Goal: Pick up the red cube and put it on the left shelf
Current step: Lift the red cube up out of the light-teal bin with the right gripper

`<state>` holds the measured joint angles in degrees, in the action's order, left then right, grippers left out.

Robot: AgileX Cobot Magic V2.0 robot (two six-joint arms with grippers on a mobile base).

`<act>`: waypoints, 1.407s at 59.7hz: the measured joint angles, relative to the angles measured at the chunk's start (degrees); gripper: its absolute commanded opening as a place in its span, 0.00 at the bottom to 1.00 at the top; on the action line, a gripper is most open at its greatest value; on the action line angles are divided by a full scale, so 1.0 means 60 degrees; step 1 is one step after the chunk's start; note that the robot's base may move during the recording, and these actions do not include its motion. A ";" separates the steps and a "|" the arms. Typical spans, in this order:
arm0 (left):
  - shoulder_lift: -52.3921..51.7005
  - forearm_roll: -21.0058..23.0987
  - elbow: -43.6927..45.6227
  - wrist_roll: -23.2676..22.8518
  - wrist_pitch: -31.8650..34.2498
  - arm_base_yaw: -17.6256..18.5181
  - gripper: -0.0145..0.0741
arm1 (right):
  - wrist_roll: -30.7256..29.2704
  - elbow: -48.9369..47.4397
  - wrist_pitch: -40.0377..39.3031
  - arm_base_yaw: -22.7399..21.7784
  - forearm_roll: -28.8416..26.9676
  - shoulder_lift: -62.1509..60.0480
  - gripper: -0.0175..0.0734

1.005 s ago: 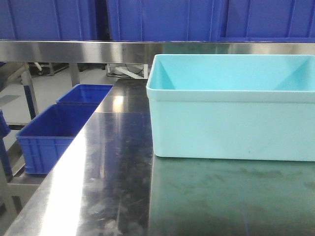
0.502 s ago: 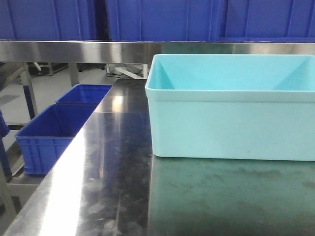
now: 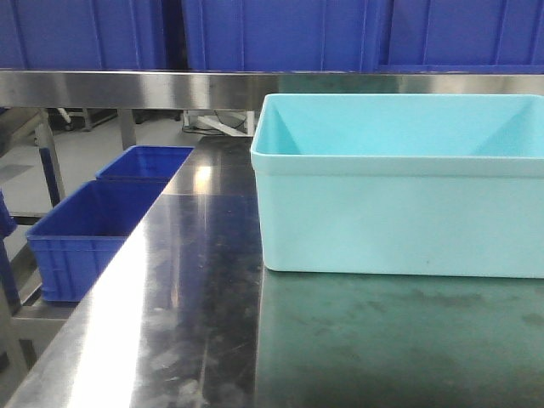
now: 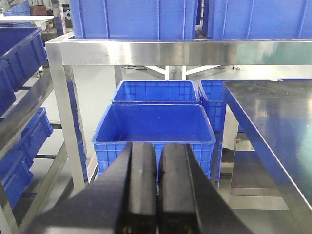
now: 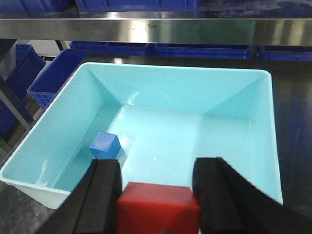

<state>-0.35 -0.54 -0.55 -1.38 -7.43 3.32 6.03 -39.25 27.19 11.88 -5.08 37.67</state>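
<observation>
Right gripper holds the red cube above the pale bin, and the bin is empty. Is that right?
Not quite. The bin is not empty: a blue cube lies on its floor, as the right wrist view shows. The right gripper does hold the red cube above it.

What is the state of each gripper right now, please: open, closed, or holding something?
Left gripper: closed, holding nothing.
Right gripper: closed on the red cube.

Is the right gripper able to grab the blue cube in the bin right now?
Probably not: the right gripper is shut on the red cube, though the blue cube lies uncovered in the open bin.
</observation>
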 measured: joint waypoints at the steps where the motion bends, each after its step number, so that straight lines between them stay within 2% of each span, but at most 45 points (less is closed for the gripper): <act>1: 0.0000 0.0000 0.0000 0.0000 0.0000 0.0000 0.28 | 0.0000 0.0000 0.0000 0.0000 0.0000 0.0002 0.25; 84: 0.0000 0.0000 0.0000 0.0000 0.0000 0.0000 0.28 | 0.0000 0.0015 0.0016 0.0000 0.0000 -0.0017 0.25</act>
<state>-0.35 -0.54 -0.55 -1.38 -7.43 3.32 6.03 -39.16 27.29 11.88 -5.08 37.57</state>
